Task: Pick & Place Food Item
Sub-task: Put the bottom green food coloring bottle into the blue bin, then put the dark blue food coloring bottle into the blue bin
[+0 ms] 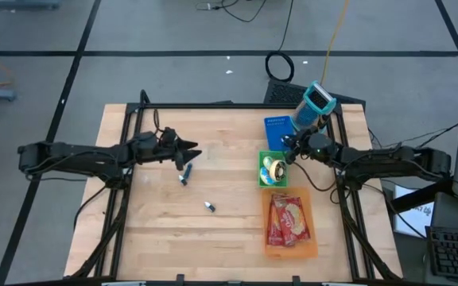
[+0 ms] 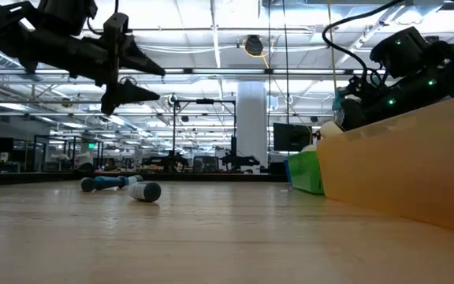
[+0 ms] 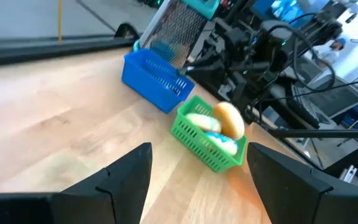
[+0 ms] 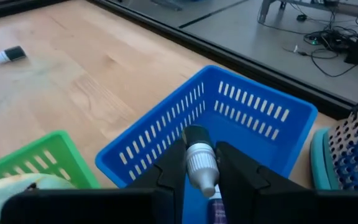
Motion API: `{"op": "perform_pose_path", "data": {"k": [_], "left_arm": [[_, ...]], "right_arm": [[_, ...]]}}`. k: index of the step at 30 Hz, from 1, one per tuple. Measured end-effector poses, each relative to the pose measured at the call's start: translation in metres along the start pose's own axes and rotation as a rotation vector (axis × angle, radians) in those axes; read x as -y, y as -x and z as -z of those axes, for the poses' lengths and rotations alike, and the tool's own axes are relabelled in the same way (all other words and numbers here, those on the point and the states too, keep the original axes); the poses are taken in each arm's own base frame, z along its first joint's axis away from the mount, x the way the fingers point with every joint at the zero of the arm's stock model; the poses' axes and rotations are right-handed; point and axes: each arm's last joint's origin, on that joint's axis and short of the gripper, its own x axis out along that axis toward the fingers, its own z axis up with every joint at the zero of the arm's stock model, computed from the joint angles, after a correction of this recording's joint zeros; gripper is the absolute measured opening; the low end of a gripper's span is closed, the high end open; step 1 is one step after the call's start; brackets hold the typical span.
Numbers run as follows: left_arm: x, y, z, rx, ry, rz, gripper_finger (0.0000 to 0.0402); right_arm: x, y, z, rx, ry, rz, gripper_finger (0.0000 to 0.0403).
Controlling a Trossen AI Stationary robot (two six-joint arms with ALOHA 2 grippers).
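In the right wrist view my right gripper (image 4: 201,171) is shut on a small tube (image 4: 199,163) with a white ribbed cap, over the open blue basket (image 4: 229,118). In the high view this gripper (image 1: 286,147) sits between the blue basket (image 1: 275,131) and the green basket (image 1: 273,169), which holds a round bun (image 3: 229,119) and other food. My left gripper (image 1: 196,152) hangs open above the table's left middle, with nothing between its fingers (image 3: 129,177). My right gripper pinches the small tube between its two fingers, just behind the white cap (image 4: 201,167). The dark end sticks out past the fingertips and the cap end points back toward the gripper. The tube is lifted clear, slanting over the basket's near wall.
An orange tray (image 1: 308,242) with packaged food (image 1: 287,218) lies near the right front. A blue marker (image 1: 185,175) and a small capped tube (image 1: 210,206) lie loose on the wood. A teal perforated thing (image 1: 318,99) stands at the far right corner.
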Motion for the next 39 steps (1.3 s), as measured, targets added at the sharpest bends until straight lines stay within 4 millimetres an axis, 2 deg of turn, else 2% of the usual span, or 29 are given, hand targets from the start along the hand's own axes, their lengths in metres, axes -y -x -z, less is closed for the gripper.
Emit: {"op": "perform_pose_path", "data": {"k": [10,14,18,23,26,31,39], "left_arm": [[-0.001,-0.008,0.01,-0.058,0.117,-0.01,0.0267],[0.007,-0.009,0.011,-0.05,0.113,0.037,0.0266],[0.02,-0.007,0.014,-0.038,0.065,0.12,0.0267],[0.047,-0.002,0.025,-0.092,-0.039,0.322,0.0267],[0.064,0.005,0.04,-0.121,-0.215,0.397,0.0267],[0.082,0.009,0.07,-0.13,-0.499,0.406,0.0267],[0.091,-0.011,0.109,-0.267,-0.533,0.389,0.0266]], "right_arm": [[0.0,0.002,-0.003,0.122,-0.075,-0.029,0.0158],[0.0,0.003,-0.004,0.131,-0.094,-0.043,0.0195],[-0.004,0.003,-0.006,0.141,-0.058,-0.149,0.0216],[-0.009,0.006,-0.013,0.184,-0.045,-0.317,0.022],[-0.012,0.009,-0.017,0.214,-0.032,-0.425,0.0214],[-0.018,0.014,-0.021,0.248,-0.017,-0.551,0.0204],[-0.033,0.025,-0.028,0.367,0.018,-0.653,0.0201]]}}
